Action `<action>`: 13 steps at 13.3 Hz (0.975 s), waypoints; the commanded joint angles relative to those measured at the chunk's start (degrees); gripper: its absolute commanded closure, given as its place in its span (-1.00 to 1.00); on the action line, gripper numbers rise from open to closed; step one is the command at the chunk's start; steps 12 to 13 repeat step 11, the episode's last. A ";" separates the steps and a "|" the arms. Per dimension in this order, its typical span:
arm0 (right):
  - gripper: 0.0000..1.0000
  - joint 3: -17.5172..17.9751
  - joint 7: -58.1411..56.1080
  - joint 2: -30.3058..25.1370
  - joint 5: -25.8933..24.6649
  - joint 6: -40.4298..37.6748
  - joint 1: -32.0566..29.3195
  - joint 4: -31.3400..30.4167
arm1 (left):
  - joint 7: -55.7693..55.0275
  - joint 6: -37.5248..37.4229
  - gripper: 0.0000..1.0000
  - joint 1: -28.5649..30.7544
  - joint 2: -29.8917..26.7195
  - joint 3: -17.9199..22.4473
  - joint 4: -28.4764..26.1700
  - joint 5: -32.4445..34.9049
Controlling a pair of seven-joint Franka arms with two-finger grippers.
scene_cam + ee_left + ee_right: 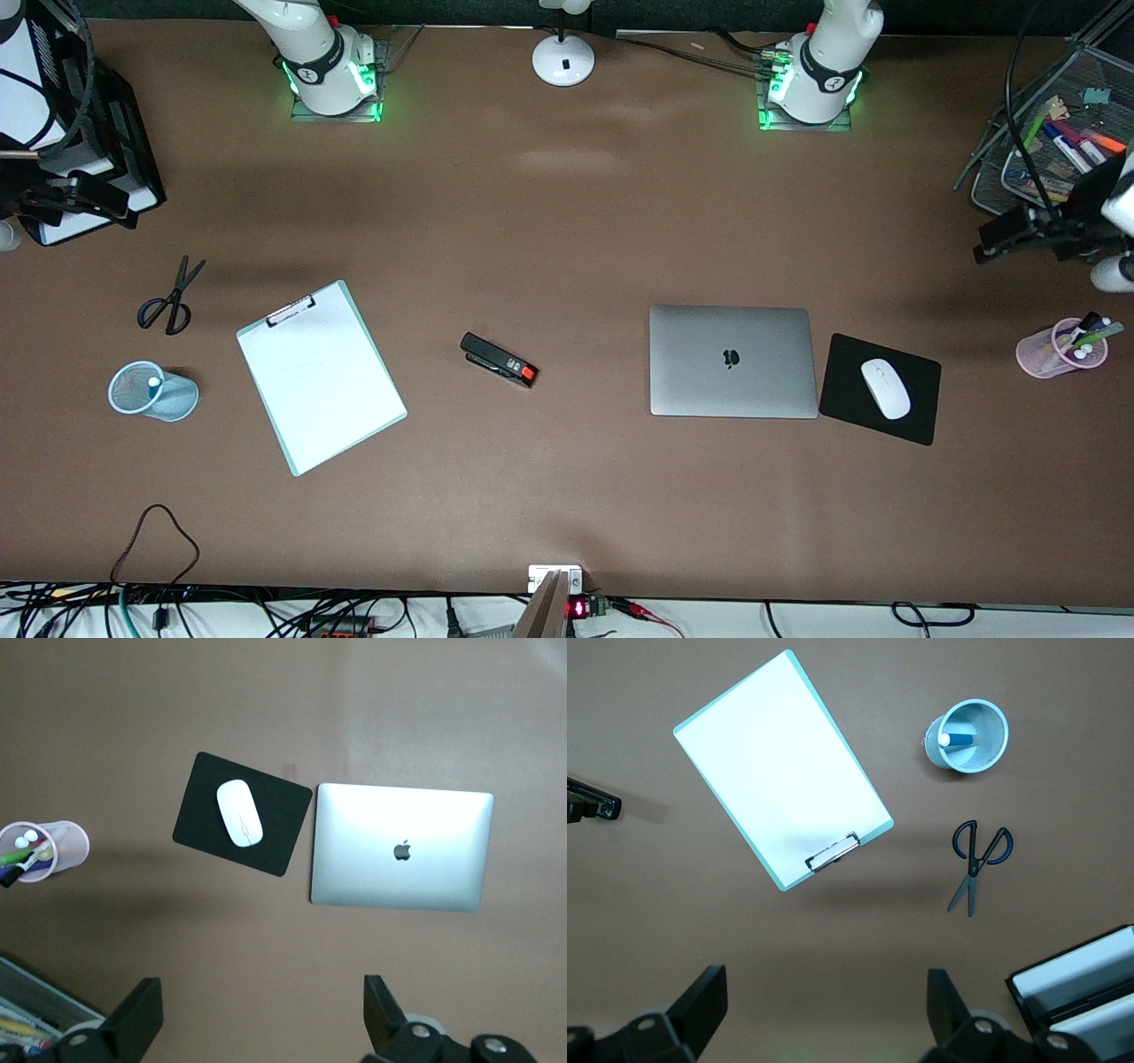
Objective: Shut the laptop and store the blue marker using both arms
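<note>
The silver-grey laptop (pixel 732 361) lies closed on the brown table, its apple logo up; it also shows in the left wrist view (pixel 401 846). The blue marker (pixel 153 385) stands white end up in a light-blue mesh cup (pixel 173 397) toward the right arm's end; the right wrist view shows it too (pixel 961 740). My left gripper (pixel 1005 235) is open and empty, high over the table beside the mesh tray (pixel 261 1014). My right gripper (pixel 62 197) is open and empty, high over the table's other end (pixel 824 1010).
A black mouse pad (pixel 842 390) with a white mouse (pixel 886 388) lies beside the laptop. A pink pen cup (pixel 1041 354) and a mesh tray (pixel 1054 133) are at the left arm's end. A clipboard (pixel 319 377), a stapler (pixel 499 359) and scissors (pixel 170 301) lie toward the right arm's end.
</note>
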 commanded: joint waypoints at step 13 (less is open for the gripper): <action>-1.00 0.09 0.22 -0.55 0.33 -1.86 -0.06 0.37 | 3.68 4.37 -1.00 0.30 -13.12 -1.09 -16.75 0.18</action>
